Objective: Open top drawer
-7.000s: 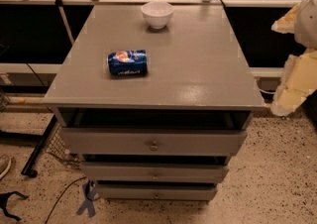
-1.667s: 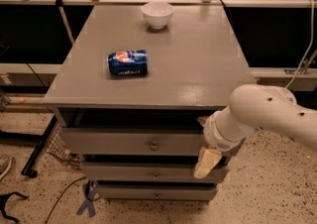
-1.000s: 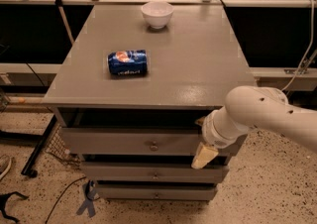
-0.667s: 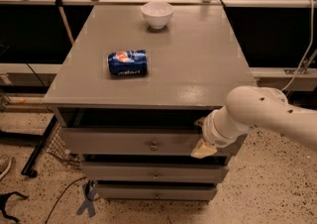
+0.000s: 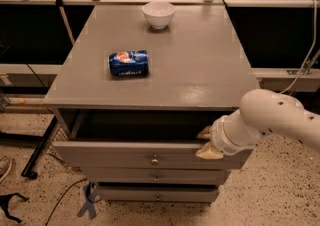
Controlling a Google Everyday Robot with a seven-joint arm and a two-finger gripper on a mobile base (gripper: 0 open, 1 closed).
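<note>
While the two slimmer drawer fronts (image 5: 125, 176) directly below the top drawer (image 5: 105, 154) lie nearest and have nothing on them, the task's own panel is the widest of the three. Its small round knob (image 5: 154, 160) sits at its centre. A dark opening runs above the top drawer, under the tabletop (image 5: 200, 75), and I judge that the drawer is already partly drawn out.

The gripper (image 5: 206, 143) is at the top drawer's upper edge, well to the right of its middle and nowhere near the knob. The white arm (image 5: 272, 120) reaches in from beyond the top drawer's right end. The jaws are already closed on that edge.

The main risk is that off-centre hold. A pull from one end may skew the drawer in its runners so that it jams. A thin edge also gives little purchase, so the gripper may slip off upward into the dark opening and pull nothing.

Behind the top drawer and above it, a blue can (image 5: 129, 63) lies on its side on the tabletop, left of the drawer's middle. A sharp tug, or a jammed drawer dragging the whole cabinet, could set the can rolling. Farther back still, in line with the drawer's middle, a white bowl (image 5: 158, 14) stands upright and would be harder to disturb.
</note>
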